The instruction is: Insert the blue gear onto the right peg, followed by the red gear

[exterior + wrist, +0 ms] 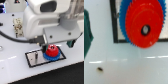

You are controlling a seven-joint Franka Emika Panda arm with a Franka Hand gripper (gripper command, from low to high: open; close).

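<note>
The red gear [51, 51] sits on top of the blue gear [48, 58] at the right end of the grey, black-rimmed plate [33, 61]. In the wrist view the red gear [144, 24] fills the frame's upper part, and only the blue gear's toothed edge [122, 21] shows beside it. The right peg is hidden in the stack; the red gear's centre hole [145, 30] looks dark. The left pin [36, 58] stands bare. My gripper [53, 45] hangs just above the red gear. Its fingers are visible, spread apart, so it looks open.
The white arm body [45, 20] fills the upper exterior view. A small white fixture [18, 27] stands at the exterior view's left. A dark green gripper finger shows at the edge of the wrist view beside the plate's black rim [113, 25].
</note>
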